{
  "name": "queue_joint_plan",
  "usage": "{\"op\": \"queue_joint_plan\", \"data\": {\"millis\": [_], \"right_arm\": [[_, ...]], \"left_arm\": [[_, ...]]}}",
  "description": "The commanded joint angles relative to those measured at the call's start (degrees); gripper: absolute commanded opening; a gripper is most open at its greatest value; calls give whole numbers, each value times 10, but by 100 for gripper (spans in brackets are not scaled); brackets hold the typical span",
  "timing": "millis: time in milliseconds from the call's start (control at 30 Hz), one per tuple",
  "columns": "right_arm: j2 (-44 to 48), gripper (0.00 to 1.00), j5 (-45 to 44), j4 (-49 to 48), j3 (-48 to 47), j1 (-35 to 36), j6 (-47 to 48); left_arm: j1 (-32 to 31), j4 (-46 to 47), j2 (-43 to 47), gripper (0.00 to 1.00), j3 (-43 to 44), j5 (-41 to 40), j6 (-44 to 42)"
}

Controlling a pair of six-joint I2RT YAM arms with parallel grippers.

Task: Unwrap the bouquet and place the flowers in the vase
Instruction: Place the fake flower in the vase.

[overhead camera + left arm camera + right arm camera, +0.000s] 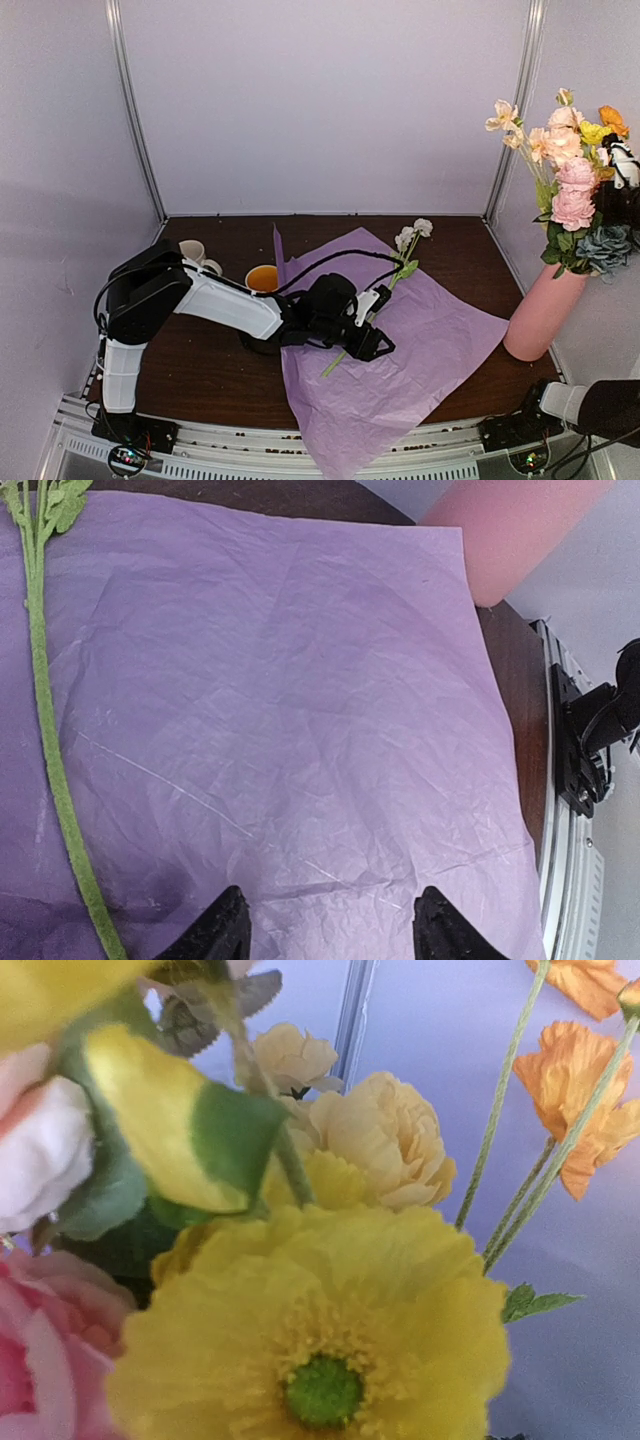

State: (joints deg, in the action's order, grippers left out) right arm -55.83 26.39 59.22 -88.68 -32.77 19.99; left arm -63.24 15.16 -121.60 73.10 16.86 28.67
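Left pincer [333,932] open over tissue paper [300,680] — flower stem [47,750] just beside.

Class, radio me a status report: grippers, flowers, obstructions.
Left gripper open above tissue paper, beside loose white flower. Right gripper among flowers in vase, state unclear. Flowers blocking right wrist view.

Left arm [225,305] stretches low across to the right, left gripper [375,345] with jaws parted; right gripper [622,168] held high, jaws hidden
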Motion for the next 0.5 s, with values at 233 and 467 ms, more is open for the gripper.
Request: {"op": "queue_joint_plan", "data": {"millis": [233,467], "right_arm": [[-20,37,31,121,-258,-4,-27],[-1,49,166,48,-301,-3,-77]], "left_arm": [[-4,21,18,58,0,7,-2],[-4,-5,38,58,-1,3,-8]]}}
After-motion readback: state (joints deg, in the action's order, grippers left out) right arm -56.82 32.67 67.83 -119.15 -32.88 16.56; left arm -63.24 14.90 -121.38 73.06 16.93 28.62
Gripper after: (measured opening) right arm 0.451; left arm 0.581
